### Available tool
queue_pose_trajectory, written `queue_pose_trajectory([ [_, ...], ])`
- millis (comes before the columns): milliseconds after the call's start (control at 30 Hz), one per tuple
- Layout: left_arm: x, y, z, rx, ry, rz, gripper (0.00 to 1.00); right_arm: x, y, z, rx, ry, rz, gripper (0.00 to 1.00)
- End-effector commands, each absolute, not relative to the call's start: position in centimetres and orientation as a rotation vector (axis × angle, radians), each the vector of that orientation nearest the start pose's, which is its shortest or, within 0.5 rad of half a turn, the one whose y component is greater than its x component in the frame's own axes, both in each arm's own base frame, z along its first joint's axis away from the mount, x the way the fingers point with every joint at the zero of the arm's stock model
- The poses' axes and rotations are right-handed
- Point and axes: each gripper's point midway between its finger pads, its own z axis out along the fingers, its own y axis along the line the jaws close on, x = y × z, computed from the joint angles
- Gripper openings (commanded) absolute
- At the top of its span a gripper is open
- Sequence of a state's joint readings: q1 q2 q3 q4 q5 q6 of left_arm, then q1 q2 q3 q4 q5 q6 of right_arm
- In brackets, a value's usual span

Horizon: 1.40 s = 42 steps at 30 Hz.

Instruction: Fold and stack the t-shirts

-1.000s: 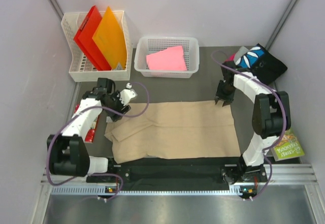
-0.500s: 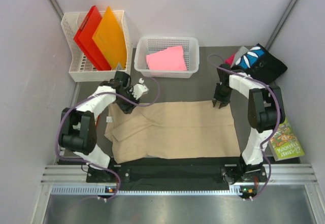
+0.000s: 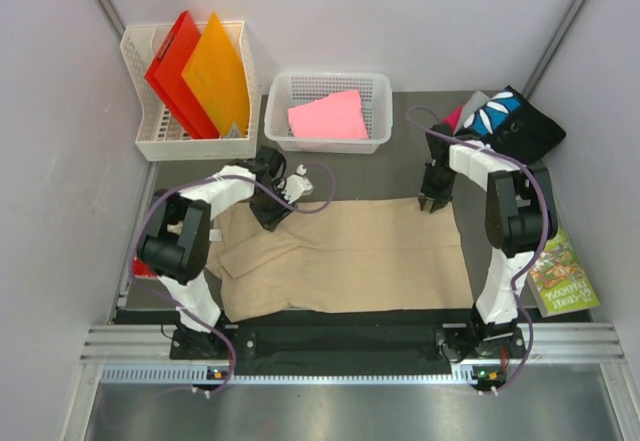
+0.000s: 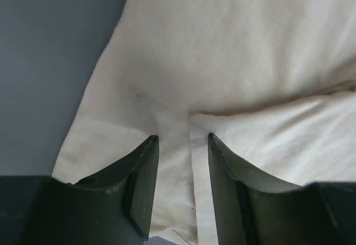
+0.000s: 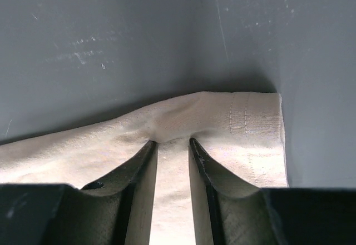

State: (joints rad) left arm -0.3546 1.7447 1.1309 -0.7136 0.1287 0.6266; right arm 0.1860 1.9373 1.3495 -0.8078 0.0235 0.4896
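Observation:
A tan t-shirt point(image 3: 350, 256) lies spread flat on the dark mat. My left gripper point(image 3: 271, 215) is at the shirt's far left edge. In the left wrist view point(image 4: 182, 139) its jaws stand apart, tips down on the tan cloth point(image 4: 222, 50), with a fold between them. My right gripper point(image 3: 431, 203) is at the shirt's far right corner. In the right wrist view point(image 5: 172, 141) its jaws straddle a ridge of tan cloth point(image 5: 222, 123) by the stitched hem. A pink t-shirt point(image 3: 328, 116) lies folded in a basket. A black printed t-shirt point(image 3: 510, 121) is heaped at the far right with grey and magenta ones.
A white mesh basket point(image 3: 330, 78) stands at the back middle. A white rack point(image 3: 140, 141) with red and orange folders point(image 3: 200, 71) stands at the back left. A green book point(image 3: 565, 286) lies at the right edge.
My left arm has swung right from off the shirt's left side onto its far left edge. My right gripper has shifted only slightly at the far right corner.

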Motion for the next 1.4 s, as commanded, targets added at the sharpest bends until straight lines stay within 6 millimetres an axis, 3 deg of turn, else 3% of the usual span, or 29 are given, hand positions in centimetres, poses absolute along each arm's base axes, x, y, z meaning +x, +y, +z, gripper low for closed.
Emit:
queue_pose_trajectory([
  [0, 33.9, -11.9, 3.7, 1.328, 2.503, -0.092, 0.46, 37.2, 9.0, 2.6, 0.421, 2.863, 0.1, 0.29],
  [133, 34.4, -12.4, 3.7, 1.317, 2.516, -0.123, 0.33, 37.2, 9.0, 3.0, 0.422, 2.854, 0.104, 0.27],
  [167, 34.5, -12.6, 3.8, 1.317, 2.515, -0.132, 0.19, 37.2, 9.0, 3.2, 0.418, 2.853, 0.101, 0.27],
  [267, 34.0, -12.8, 4.3, 1.319, 2.514, -0.163, 0.02, 37.4, 8.8, 3.4, 0.419, 2.851, 0.094, 0.26],
  [300, 34.0, -12.8, 4.5, 1.318, 2.512, -0.163, 0.01, 37.4, 8.8, 3.4, 0.417, 2.851, 0.087, 0.26],
  [567, 32.3, -12.4, 5.6, 1.342, 2.497, -0.176, 0.01, 38.1, 8.9, 4.1, 0.418, 2.837, 0.094, 0.26],
  [833, 31.5, -12.3, 4.5, 1.338, 2.543, -0.196, 0.01, 38.5, 8.9, 5.1, 0.422, 2.818, 0.101, 0.25],
  [1100, 31.0, -12.4, 3.8, 1.358, 2.572, -0.228, 0.18, 37.8, 8.7, 4.9, 0.426, 2.825, 0.093, 0.26],
  [1367, 30.8, -13.0, 2.5, 1.384, 2.604, -0.251, 0.2, 37.4, 8.7, 4.9, 0.431, 2.828, 0.094, 0.26],
])
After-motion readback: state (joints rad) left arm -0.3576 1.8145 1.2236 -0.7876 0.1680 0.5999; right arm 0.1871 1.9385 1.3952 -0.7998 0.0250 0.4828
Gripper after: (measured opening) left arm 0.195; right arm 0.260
